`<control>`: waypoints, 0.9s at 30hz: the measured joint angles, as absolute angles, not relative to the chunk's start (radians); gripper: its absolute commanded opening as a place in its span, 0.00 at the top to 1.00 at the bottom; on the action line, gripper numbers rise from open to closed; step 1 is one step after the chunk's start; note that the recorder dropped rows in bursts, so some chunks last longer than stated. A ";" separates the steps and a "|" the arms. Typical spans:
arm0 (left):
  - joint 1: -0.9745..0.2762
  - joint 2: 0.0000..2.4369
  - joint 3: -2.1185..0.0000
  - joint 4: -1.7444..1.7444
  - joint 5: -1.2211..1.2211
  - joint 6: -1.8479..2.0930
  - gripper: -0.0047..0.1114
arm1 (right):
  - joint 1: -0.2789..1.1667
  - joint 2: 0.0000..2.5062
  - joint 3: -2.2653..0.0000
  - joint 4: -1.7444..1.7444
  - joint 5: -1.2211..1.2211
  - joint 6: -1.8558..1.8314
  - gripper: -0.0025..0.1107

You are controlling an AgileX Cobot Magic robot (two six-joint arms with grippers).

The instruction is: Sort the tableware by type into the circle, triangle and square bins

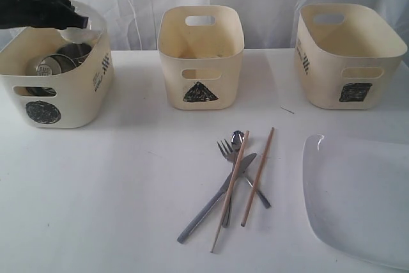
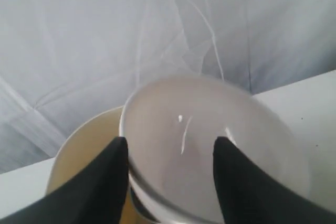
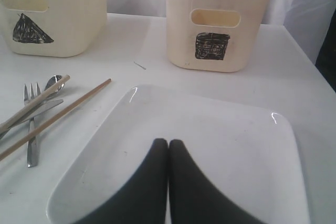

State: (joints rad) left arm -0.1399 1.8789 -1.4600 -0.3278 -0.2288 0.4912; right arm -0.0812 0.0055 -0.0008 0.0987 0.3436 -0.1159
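Right arm raised by the plate, left arm up over the circle bin.

Nearest, the right gripper [image 3: 168,144] hovers well above the table, by the one large white plate [image 3: 226,140], its two fingers pressed together with nothing between them. Beyond, on the table [image 1: 115,183], lie one fork [image 1: 225,151], one spoon [image 1: 237,137], one knife [image 1: 211,212] and two chopsticks [image 1: 257,177], crossed in a loose heap. Farthest stand three tubs: the triangle bin [image 1: 200,62] in the middle, the square bin [image 1: 348,62] on the right, and the circle bin [image 1: 70,103] on the left. Steel mugs [image 1: 75,51] sit inside the circle bin, too crowded to count. The left gripper [image 2: 172,141] hangs over it with its fingers part open. One small white bowl [image 2: 262,156] sits tilted just beyond them, above the rim; whether they touch it I cannot tell.
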 measured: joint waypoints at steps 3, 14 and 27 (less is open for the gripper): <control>-0.140 1.827 -1.467 -0.325 -0.173 0.497 0.49 | -0.081 0.006 -0.001 0.099 0.344 -0.116 0.98; -0.127 1.442 -1.471 -0.321 0.162 0.575 0.96 | -0.081 0.006 -0.001 0.099 0.344 -0.116 0.98; 0.264 1.069 -1.030 -0.323 0.273 0.336 0.96 | -0.081 0.006 -0.001 0.099 0.344 -0.116 0.98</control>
State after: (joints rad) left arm 0.2643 1.0692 -1.0298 -0.3230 0.2731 0.3364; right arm -0.0812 0.0055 -0.0008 0.0987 0.3436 -0.1159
